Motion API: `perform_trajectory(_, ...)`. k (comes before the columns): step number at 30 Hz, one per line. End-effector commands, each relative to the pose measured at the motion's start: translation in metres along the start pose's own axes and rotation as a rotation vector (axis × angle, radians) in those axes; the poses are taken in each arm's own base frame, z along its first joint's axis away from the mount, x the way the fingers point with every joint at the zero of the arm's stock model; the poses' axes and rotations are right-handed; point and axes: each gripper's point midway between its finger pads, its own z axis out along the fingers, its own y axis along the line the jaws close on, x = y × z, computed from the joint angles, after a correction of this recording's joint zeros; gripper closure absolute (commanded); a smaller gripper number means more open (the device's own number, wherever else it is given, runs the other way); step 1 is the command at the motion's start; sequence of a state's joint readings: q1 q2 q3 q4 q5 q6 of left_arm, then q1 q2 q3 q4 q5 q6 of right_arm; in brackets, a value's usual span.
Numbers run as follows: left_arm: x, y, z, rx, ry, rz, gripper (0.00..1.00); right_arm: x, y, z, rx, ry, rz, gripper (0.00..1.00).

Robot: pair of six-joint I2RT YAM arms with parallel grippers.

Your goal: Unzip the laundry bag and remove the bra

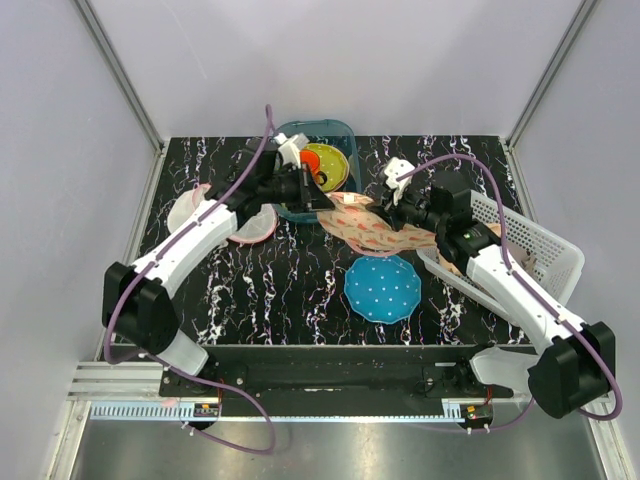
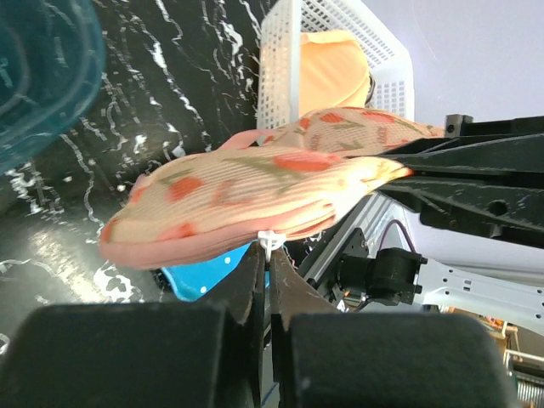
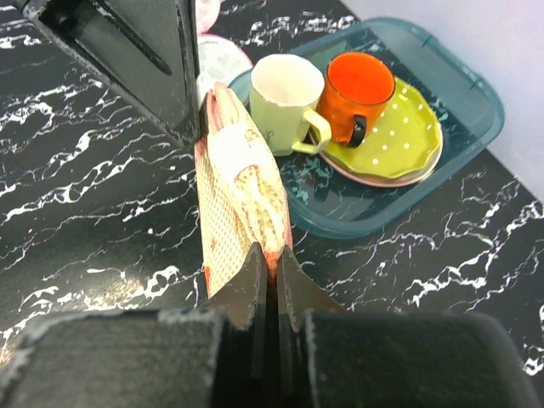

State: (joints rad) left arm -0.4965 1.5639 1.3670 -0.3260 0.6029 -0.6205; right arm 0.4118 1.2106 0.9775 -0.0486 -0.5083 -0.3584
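Two arms share the bag [image 1: 368, 228] at the middle of the top view, a little right of centre, between the teal tray [image 1: 345, 130] above and the blue plate [image 1: 383, 288] below. It looks held clear of the table [image 1: 270, 290]: in the left wrist view the plate shows under it. The left fingers [image 2: 255, 276] are pressed together on a small white tab [image 2: 269, 240] at the bag's lower edge, most likely the zip pull. The right fingers [image 3: 255, 272] are pinched tight on the upper edge near the middle, not far from the left fingers. The reason for this hold seems plain: the left hand takes over the cloth so the right can let go. The bag's long axis runs from upper left, at the left fingers, to lower right, past the right fingers, towards the white basket [image 1: 540, 245] at the right edge. In the right wrist view the bag appears nearly edge-on, a narrow strip running up the frame towards the left arm. The seam looks shut along what shows, and no bra is visible, so the unzipping seems not yet begun.
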Motion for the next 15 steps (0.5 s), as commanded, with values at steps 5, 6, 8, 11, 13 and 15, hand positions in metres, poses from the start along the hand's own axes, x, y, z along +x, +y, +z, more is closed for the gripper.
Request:
perform_trajectory(5, -0.024, 0.016, -0.047, 0.011, -0.126, 0.027, 1.0, -0.062, -0.003, -0.019, 0.048, -0.229, -0.066, 1.0)
perform_trajectory(6, -0.025, 0.016, -0.049, 0.016, -0.131, 0.028, 1.0, -0.068, -0.003, -0.022, 0.049, -0.255, -0.072, 1.0)
perform_trajectory(8, -0.025, 0.021, -0.054, 0.021, -0.134, 0.018, 1.0, -0.078, -0.002, -0.025, 0.052, -0.317, -0.087, 1.0)
perform_trajectory(11, -0.024, 0.024, -0.057, 0.048, -0.142, 0.011, 1.0, -0.089, 0.0, -0.032, 0.062, -0.396, -0.101, 1.0)
perform_trajectory(13, -0.02, 0.023, -0.055, 0.079, -0.127, -0.01, 1.0, -0.087, 0.002, -0.03, 0.053, -0.412, -0.094, 1.0)
perform_trajectory(15, -0.023, 0.016, -0.055, 0.112, -0.125, -0.002, 1.0, -0.084, 0.0, -0.022, 0.043, -0.414, -0.073, 1.0)
